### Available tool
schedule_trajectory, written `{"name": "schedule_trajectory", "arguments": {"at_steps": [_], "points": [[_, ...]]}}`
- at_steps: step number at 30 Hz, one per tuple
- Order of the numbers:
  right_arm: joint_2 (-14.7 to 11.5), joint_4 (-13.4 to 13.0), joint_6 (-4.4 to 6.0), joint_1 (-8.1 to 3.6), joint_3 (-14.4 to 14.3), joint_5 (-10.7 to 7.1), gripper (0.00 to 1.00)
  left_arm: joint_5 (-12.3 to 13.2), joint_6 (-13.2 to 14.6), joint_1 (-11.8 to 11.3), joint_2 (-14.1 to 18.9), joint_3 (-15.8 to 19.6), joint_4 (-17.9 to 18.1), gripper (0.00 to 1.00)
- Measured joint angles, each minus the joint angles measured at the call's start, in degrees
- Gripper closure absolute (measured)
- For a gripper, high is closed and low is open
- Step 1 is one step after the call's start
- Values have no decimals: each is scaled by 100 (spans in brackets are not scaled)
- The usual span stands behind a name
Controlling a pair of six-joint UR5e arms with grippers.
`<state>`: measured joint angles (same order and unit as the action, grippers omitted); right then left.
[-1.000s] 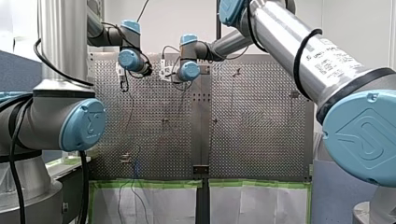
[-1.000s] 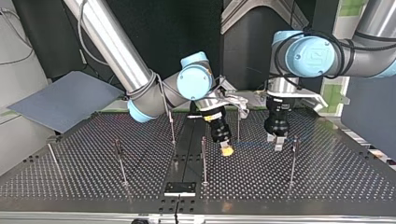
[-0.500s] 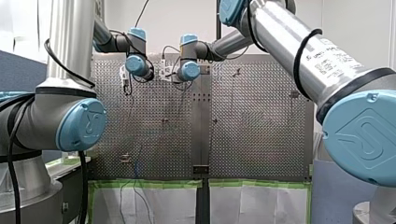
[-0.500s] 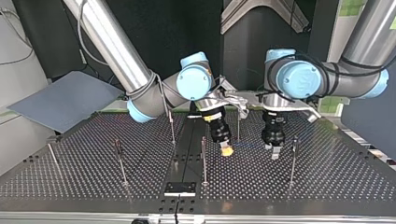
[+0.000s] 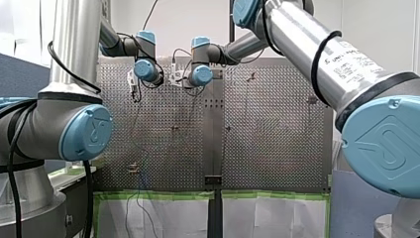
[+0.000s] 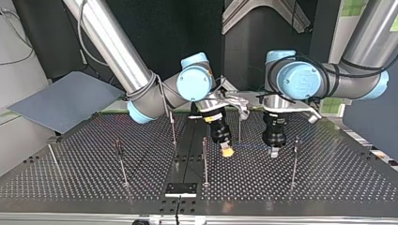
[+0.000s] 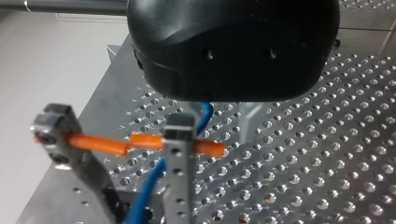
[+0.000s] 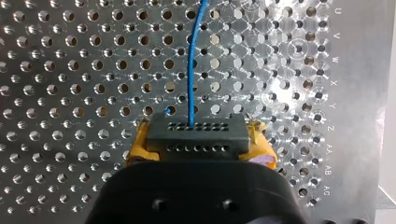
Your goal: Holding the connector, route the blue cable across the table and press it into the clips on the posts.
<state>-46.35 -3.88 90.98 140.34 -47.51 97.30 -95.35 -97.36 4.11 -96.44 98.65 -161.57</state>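
Right end effector: closed on the connector, which is clamped between the yellow pads with its long side set crosswise to them.

Blue cable: led out of the connector's face straight ahead, away from the right end effector and low over the worktop.

Cable's line: in the top view it is seen as a thin thread running from the right end effector toward that view's right, as far as the left end effector.

Left end effector: the cable is seen coming out from under it in the left wrist view. Whether it is clamped there or only guided cannot be told.

Post: stood just ahead of the left end effector. The cable is passed behind its top, where an orange bar crosses. Whether it is seated in a clip cannot be told.

Bracket: set farther off, at the orange bar's other end.

Nearer arm: my left is judged nearer the post, so the pressing is likely its part, with the connector held by my right.
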Motion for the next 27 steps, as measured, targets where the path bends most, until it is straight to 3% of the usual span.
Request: {"name": "schedule_trajectory", "arguments": {"at_steps": [10,17,27], "points": [[10,66,8,14,-2,11,100,-6,-10,82,18,297,-180,98],[18,87,-23,15,-160,32,100,-8,-90,127,100,736,182,98],[23,97,-53,-2,-740,14,100,-169,-343,207,99,1329,749,98]]}}
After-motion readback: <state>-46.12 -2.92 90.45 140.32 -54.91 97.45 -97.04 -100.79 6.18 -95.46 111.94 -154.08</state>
